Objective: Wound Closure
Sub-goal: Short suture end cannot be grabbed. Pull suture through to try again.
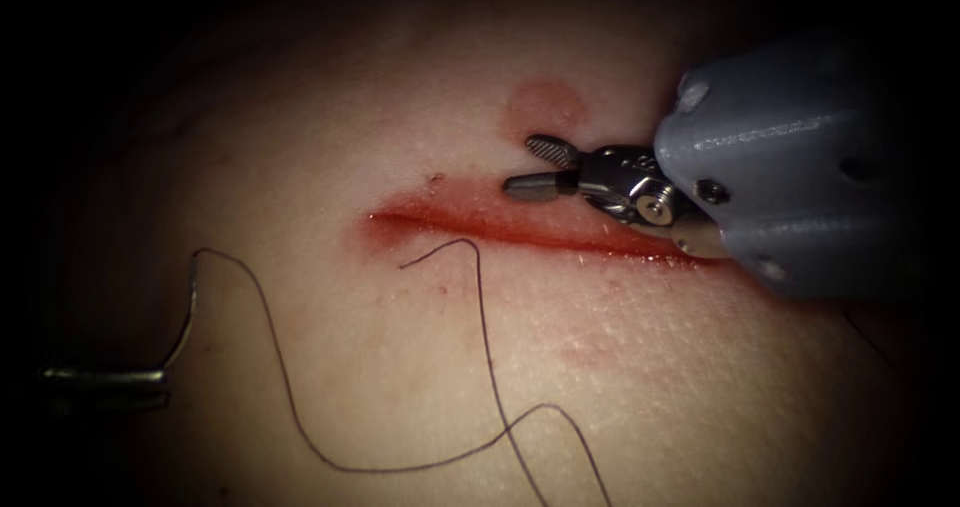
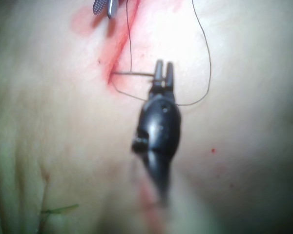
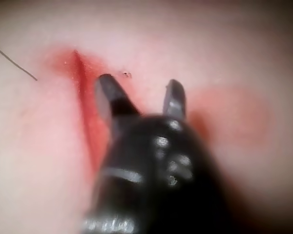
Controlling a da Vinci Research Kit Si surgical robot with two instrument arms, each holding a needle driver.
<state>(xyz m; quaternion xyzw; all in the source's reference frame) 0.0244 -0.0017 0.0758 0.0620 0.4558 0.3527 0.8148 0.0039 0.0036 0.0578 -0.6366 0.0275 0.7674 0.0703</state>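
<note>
A: Starting with the endoscope view, where is the needle [image 1: 188, 312]?
B: Off to the cut's [image 1: 520, 229] left, out of the tissue [image 1: 650, 387]; the left gripper [image 1: 150, 377] is clamped on its lower end, and thread [image 1: 300, 407] trails loose across the tissue.
A: And the right gripper [image 1: 540, 167]?
B: Spread apart, holding nothing, just above the cut.
A: Left wrist view?
B: The left gripper [image 2: 163, 73] is closed on the needle [image 2: 132, 74], which points toward the cut [image 2: 118, 51].
A: Right wrist view?
B: The right gripper [image 3: 139, 95] stands apart and empty beside the cut [image 3: 85, 102].
</note>
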